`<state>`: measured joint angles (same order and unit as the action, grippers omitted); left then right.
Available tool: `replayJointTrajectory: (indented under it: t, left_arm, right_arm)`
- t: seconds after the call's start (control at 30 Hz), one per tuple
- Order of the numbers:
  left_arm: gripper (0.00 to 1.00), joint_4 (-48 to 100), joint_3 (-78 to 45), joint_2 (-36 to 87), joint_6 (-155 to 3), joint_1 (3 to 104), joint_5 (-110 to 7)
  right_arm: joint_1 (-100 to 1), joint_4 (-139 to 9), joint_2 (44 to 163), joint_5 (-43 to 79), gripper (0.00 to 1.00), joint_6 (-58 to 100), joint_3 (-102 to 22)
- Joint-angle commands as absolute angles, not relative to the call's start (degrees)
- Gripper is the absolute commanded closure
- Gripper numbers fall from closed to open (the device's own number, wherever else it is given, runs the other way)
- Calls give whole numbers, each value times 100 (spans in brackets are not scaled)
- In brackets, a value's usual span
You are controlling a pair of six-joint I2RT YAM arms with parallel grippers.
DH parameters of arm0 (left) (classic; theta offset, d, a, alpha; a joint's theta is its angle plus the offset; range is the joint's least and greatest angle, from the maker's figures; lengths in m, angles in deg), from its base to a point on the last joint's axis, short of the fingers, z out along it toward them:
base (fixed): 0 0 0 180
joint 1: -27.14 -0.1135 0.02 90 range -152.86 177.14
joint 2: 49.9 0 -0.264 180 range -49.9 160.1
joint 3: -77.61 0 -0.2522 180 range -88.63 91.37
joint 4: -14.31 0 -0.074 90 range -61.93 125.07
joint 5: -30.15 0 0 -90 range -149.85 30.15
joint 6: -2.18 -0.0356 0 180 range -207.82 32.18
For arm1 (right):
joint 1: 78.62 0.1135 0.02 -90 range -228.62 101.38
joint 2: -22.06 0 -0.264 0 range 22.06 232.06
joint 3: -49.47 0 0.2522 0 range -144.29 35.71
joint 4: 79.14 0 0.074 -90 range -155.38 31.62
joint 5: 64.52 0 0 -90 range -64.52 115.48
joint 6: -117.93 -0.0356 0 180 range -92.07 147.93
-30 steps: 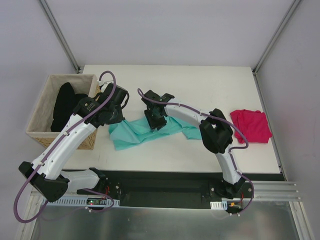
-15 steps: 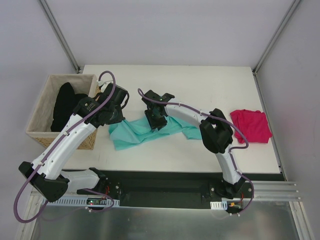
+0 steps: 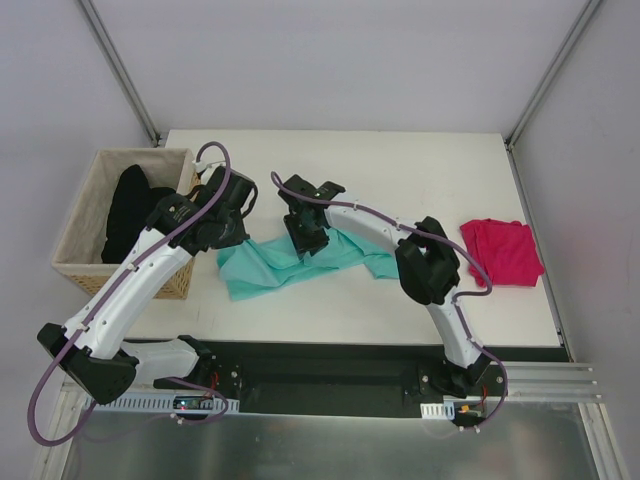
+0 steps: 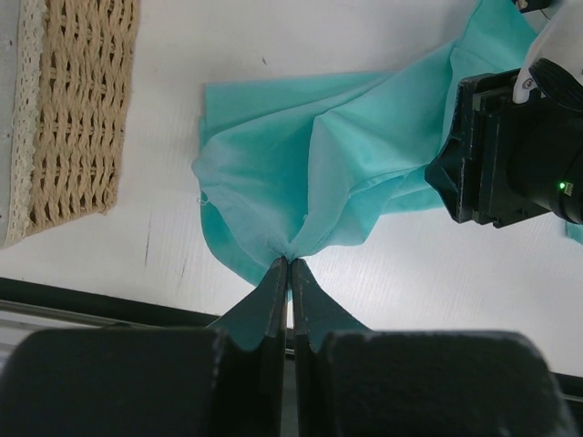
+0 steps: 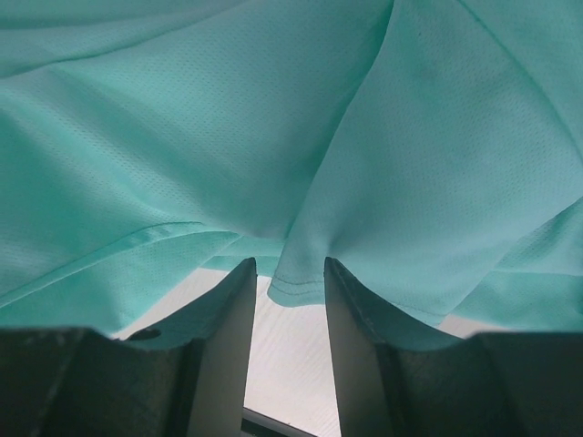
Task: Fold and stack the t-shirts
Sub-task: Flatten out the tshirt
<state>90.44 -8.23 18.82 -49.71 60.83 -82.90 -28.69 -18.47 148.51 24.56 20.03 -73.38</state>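
Teal t-shirt [image 3: 262, 270]: crumpled just right of basket [image 3: 80, 266], long axis left–right.
Left gripper [image 4: 290, 266]: nearer basket — pinches shirt edge.
Right gripper [image 5: 290, 270]: jaws apart, hem between.

Your left arm [image 3: 140, 285] and right arm [image 3: 365, 222] have white links and black joints, and a purple cable [image 3: 213, 144] runs back from each hand. The left hand [image 4: 290, 266] and right hand [image 5: 287, 273] are black with flat tapered fingers [image 5: 223, 319]; behind the right hand a green light [image 4: 562, 187] glows.
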Motion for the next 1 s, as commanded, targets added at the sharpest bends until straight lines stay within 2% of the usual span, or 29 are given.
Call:
replayJointTrajectory:
  t: [0.0,0.43,0.73,0.97]
  left_arm:
    - [100,9109,-917,1733,-5020,5992,-8455]
    - [100,9100,-979,1593,-5108,5878,-8428]
    - [100,9100,-1005,1566,-5143,5825,-8411]
    - [100,9109,-988,1566,-5143,5817,-8393]
  right_arm:
    - [-2791,-1643,14941,2417,61,1958,-7591]
    - [-2729,-1634,14976,2487,62,1870,-7468]
    - [-2729,-1502,15011,2847,69,1800,-7494]
    - [-2738,-1309,15064,3093,69,1738,-7459]
